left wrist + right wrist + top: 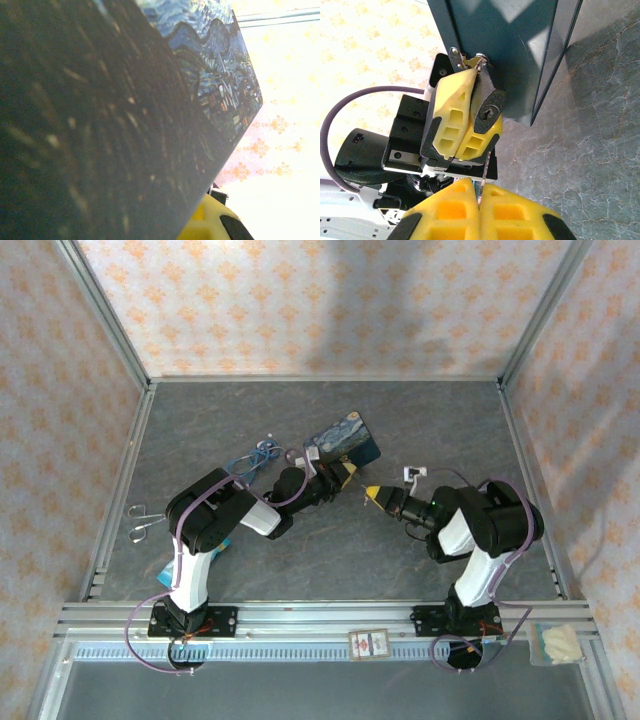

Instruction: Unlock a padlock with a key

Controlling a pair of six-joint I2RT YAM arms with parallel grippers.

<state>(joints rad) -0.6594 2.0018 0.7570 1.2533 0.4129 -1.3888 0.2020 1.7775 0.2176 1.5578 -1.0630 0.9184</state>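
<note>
The small black padlock (487,107) hangs from the hasp of the blue painted tin (520,45), with its keyhole facing the right wrist camera. My left gripper (472,95) is shut on the padlock's body between its yellow fingers. In the top view it (345,476) sits at the tin's (345,438) near edge. My right gripper (479,192) is shut on the key (483,176). The thin blade sticks up toward the padlock and stops just below the keyhole. From above, the right gripper (372,494) stands just right of the left one. The tin's lid (215,75) lies close against the left wrist camera, above one yellow finger (210,225).
Silver scissors (145,520) lie at the left edge of the table. A blue cable (255,455) lies left of the tin, and the right arm's white wrist camera is to its right. A card (368,642) and a plastic bag (555,643) rest on the front rail.
</note>
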